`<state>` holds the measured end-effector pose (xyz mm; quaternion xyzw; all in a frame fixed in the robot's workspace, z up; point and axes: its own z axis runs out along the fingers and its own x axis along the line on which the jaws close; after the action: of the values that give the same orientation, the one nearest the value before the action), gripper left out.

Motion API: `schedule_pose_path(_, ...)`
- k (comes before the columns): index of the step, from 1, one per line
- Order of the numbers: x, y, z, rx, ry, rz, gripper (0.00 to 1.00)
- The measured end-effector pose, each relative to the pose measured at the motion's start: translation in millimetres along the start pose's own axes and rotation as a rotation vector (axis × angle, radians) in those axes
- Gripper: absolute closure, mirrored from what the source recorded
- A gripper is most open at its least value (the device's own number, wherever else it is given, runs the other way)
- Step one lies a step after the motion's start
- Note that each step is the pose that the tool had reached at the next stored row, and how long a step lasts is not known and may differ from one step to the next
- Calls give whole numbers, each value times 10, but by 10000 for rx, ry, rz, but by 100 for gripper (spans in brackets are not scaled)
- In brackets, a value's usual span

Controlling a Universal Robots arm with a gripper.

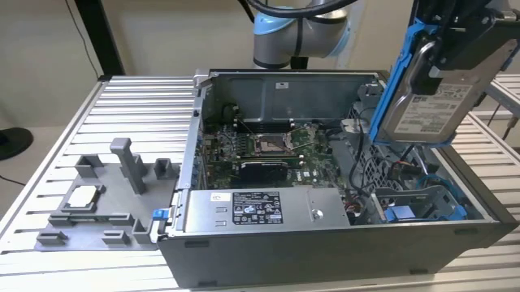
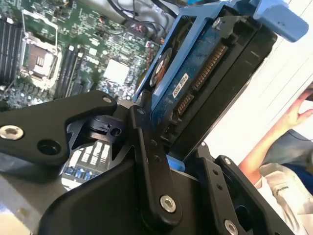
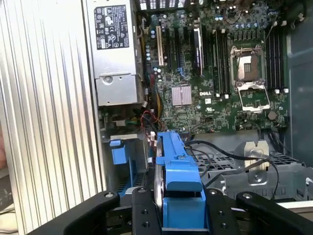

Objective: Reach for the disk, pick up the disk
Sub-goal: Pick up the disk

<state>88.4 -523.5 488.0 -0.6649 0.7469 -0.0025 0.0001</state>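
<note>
A silver table (image 1: 122,97) made of long metal slats holds an open computer case (image 1: 325,255). A grey plastic holder (image 1: 97,207) with slots and posts sits on the table at the exterior view's left, just beside the case.

The disk (image 1: 427,97) is up in the air, above the case on the exterior view's right side. It is flat and made of silver metal. A white label with black print and bar lines covers its wide face. A blue plastic frame runs along its edges. In the second wrist view the disk (image 2: 195,88) shows its other side, a dark blue board with a row of gold pins. In the first wrist view the disk (image 3: 176,166) is seen edge-on, with the blue frame facing out.

The black gripper (image 1: 455,42) holds the disk by its top end, so the disk hangs down, tilted a little. In both wrist views its 2 black fingers (image 2: 146,161) sit one on each side of the disk and squeeze it tight.

Inside the case lies a green board (image 3: 220,73) with an empty square socket. A long grey metal box (image 1: 260,210) has a black and white sticker, but the print is too small to read. A person's arm (image 2: 274,137) shows past the table in the second wrist view.
</note>
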Motion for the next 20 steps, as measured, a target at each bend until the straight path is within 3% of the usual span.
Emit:
schedule_pose_path(6,230,-27,9,0,1,1,100)
schedule_pose_path(13,442,-51,31,0,1,0,100)
schedule_pose_path(20,517,-60,55,0,-1,0,100)
